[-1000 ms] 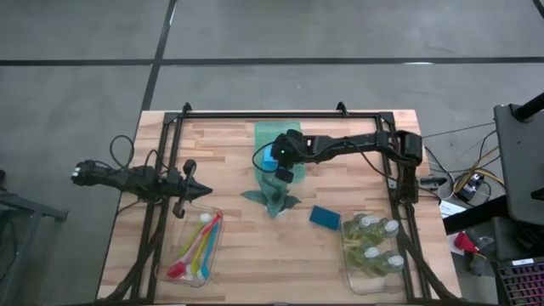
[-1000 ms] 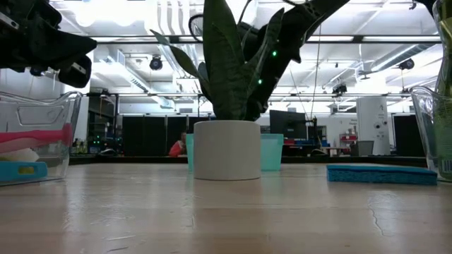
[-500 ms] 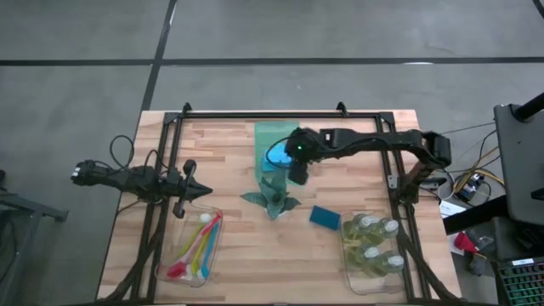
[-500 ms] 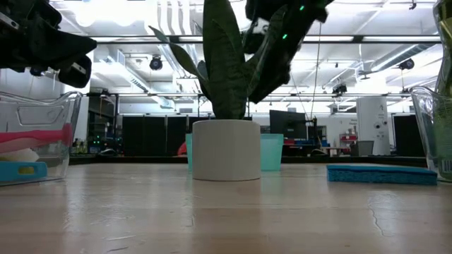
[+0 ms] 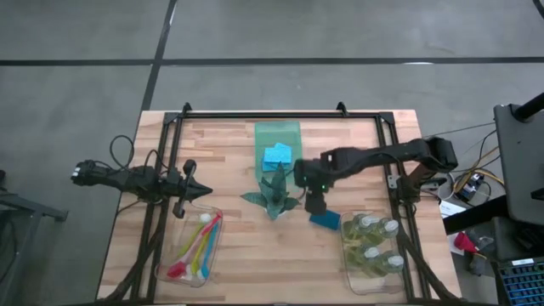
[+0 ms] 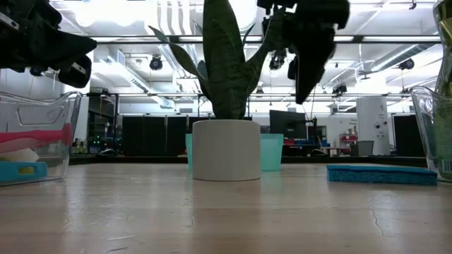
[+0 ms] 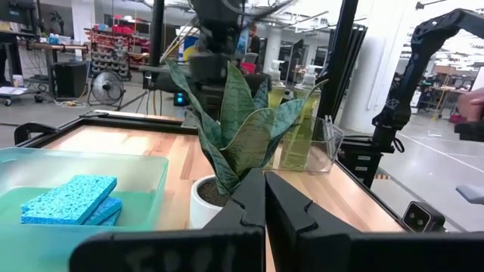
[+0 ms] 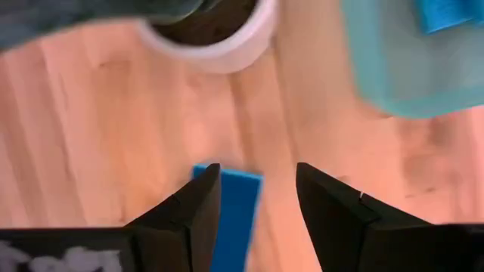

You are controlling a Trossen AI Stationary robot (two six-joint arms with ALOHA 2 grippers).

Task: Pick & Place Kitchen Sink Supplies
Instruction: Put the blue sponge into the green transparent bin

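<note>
A spiky plant (image 5: 274,194) in a white pot (image 6: 226,149) stands mid-surface, right between the green tray (image 5: 278,136) behind it and the lone blue sponge (image 5: 324,218) lying flat on the wood toward the front right. Its leaves rise beside the path of the right arm, which reaches in from the right edge, stretched across the surface (image 5: 229,144). The right gripper (image 5: 315,202) hangs well above that loose sponge, its fingers (image 8: 333,208) parted with nothing between them; from its own wrist camera the sponge (image 8: 233,219) shows in the gap below. The left arm waits at the left side, above the far end of the brush bin (image 5: 190,247), its gripper (image 5: 197,190) pointing toward the plant with fingers (image 7: 242,208) pressed together and empty.

In the tray lie stacked blue sponges (image 5: 276,156); I can make out at least two, the exact count unclear. The bin at front left holds several thin brushes (image 5: 197,246), red, blue and yellow. The clear bin (image 5: 372,285) at front right holds four soap bottles (image 5: 371,246) with white caps, just beside the loose sponge.
</note>
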